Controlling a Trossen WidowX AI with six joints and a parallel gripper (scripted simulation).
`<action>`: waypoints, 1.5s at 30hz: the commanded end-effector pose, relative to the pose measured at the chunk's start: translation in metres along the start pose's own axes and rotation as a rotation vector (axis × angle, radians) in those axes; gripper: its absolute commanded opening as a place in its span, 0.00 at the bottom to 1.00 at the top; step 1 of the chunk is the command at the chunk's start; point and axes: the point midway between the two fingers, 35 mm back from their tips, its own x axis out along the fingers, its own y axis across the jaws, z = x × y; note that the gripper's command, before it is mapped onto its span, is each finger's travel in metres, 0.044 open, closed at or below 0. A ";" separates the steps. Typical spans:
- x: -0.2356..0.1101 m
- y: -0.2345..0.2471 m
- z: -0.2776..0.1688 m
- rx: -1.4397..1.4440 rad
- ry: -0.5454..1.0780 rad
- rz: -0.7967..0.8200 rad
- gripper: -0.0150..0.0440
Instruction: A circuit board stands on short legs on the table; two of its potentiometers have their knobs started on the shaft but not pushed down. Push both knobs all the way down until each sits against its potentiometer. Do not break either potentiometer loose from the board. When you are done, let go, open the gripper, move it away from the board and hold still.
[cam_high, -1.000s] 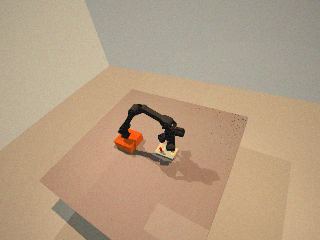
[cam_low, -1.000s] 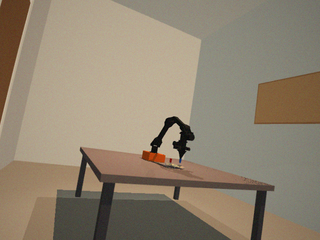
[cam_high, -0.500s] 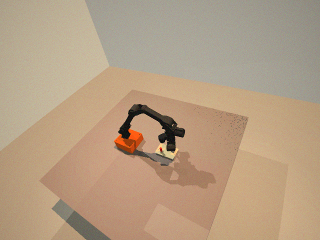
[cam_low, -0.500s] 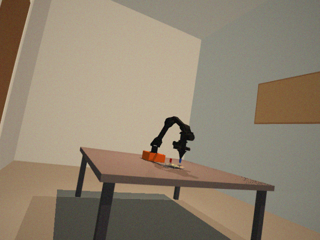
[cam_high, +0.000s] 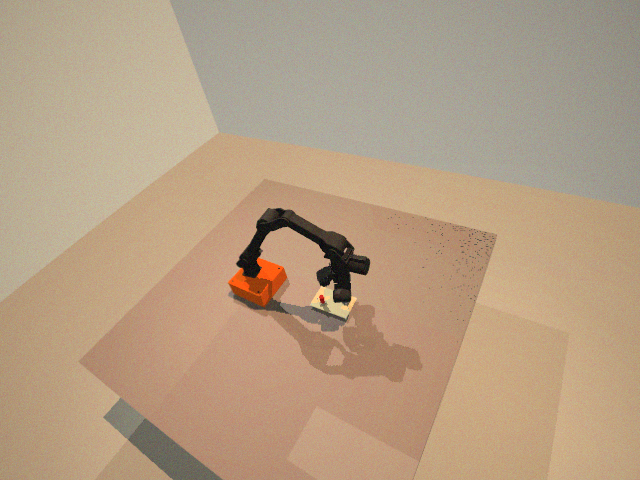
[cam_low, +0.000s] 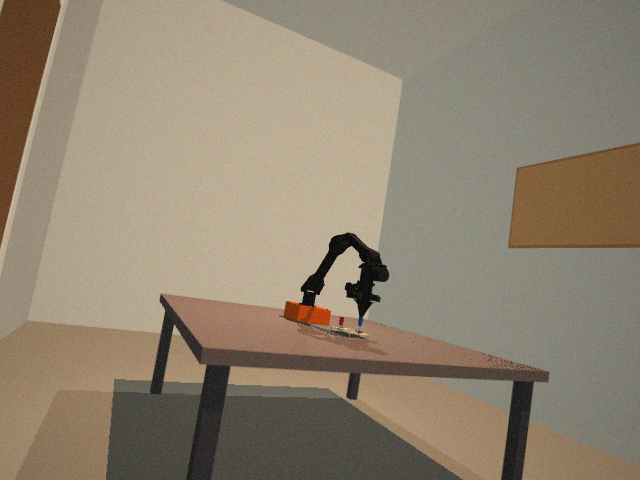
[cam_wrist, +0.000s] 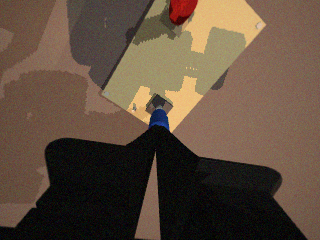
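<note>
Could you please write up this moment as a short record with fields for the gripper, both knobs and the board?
gripper: gripper shut, holding nothing, fingers pointing down with tips on top of the blue knob
blue knob: blue knob near the board's edge, under the fingertips, above its grey potentiometer
red knob: red knob at the far side, untouched
board: circuit board flat on the table beside the orange base

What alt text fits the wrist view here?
The shut gripper presses its tip on a blue knob at the near edge of a tan circuit board. A red knob stands at the far end.
</note>
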 end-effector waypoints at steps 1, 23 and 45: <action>0.004 -0.001 -0.001 0.006 0.005 -0.003 0.25; 0.010 -0.001 -0.001 0.006 0.005 -0.003 0.25; 0.017 -0.001 -0.001 0.006 0.005 -0.003 0.25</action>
